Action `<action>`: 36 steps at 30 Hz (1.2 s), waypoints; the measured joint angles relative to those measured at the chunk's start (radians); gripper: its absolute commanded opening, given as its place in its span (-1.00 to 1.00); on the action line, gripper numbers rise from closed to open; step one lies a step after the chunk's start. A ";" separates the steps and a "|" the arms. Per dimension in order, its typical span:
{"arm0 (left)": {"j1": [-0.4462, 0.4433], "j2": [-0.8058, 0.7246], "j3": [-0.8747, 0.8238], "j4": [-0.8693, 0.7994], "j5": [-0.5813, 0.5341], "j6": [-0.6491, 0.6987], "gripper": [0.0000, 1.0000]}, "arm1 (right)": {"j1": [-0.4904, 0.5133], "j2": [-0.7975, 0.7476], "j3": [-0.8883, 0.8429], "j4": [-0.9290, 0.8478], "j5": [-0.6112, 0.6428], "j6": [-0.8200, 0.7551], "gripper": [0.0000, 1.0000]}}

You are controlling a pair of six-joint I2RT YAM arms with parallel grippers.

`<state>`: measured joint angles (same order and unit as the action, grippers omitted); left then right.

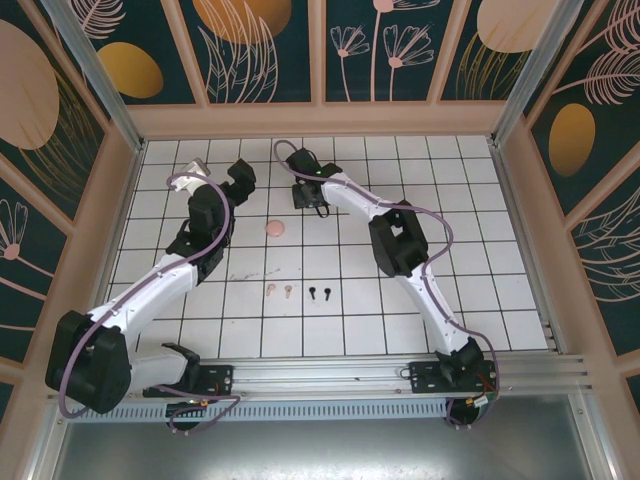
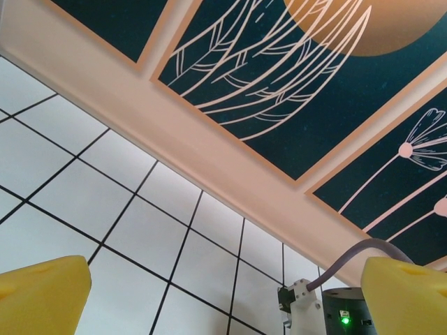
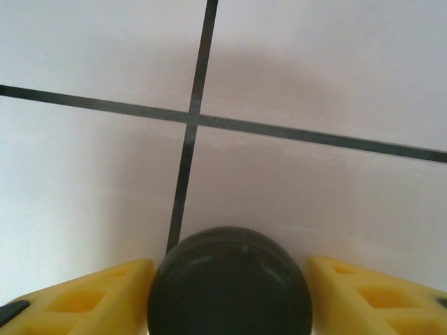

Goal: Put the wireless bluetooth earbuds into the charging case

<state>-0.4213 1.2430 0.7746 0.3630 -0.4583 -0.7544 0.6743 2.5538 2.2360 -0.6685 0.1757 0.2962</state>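
Two arms stretch across the white tiled table [image 1: 480, 300] toward its far edge. The left arm [image 1: 160, 280] parks the left gripper [image 1: 240, 178] at 10 o'clock of a round pink case [image 1: 275, 228], apparently to keep clear. The right arm [image 1: 400, 240] reaches to 1 o'clock of that case. The right wrist camera settles what the overhead view leaves unclear: the right gripper [image 3: 229, 307] has its yellow pads [image 3: 105, 296] set against both flanks of a black charging case [image 3: 227, 265], which sits by a tile seam. That hold would likely let the case be steadied or carried nearer the buds for loading. The left wrist camera, tilted up at the painted back wall [image 2: 230, 91], shows the left gripper's fingers [image 2: 42, 296] spread to the bottom corners, wide and empty. From above, the wireless bluetooth earbuds [image 1: 288, 291] lie in a row at 6 o'clock of the pink case. There is a pink pair [image 1: 270, 291] and a black pair [image 1: 312, 294], well apart from both grippers and not yet in any case.
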 measured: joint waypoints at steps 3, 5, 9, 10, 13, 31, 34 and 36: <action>0.000 0.005 0.000 0.000 0.008 0.000 0.97 | 0.002 0.000 -0.007 0.021 0.003 -0.008 -0.24; 0.000 0.007 0.000 0.000 0.010 0.000 0.97 | 0.005 -0.014 -0.035 0.045 0.006 -0.011 -0.26; 0.000 0.007 0.000 0.000 0.026 0.002 0.97 | 0.014 -0.066 -0.134 0.102 0.007 -0.031 -0.30; 0.000 0.007 0.000 -0.001 0.032 0.002 0.97 | 0.018 -0.087 -0.170 0.111 0.008 -0.040 -0.31; 0.000 0.007 0.000 -0.001 0.055 0.005 0.97 | 0.037 -0.174 -0.311 0.134 0.008 -0.075 -0.32; 0.000 0.007 0.000 -0.001 0.228 0.016 0.97 | 0.143 -0.581 -0.951 0.286 -0.057 -0.159 -0.04; 0.000 0.007 0.000 -0.001 0.247 0.016 0.97 | 0.144 -0.583 -0.966 0.299 -0.068 -0.149 0.18; 0.000 0.007 0.000 -0.001 0.258 0.016 0.97 | 0.144 -0.584 -0.969 0.300 -0.071 -0.133 0.27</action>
<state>-0.4213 1.2499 0.7750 0.3622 -0.2005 -0.7383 0.8181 1.9694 1.2667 -0.3687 0.1043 0.1635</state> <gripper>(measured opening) 0.986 0.601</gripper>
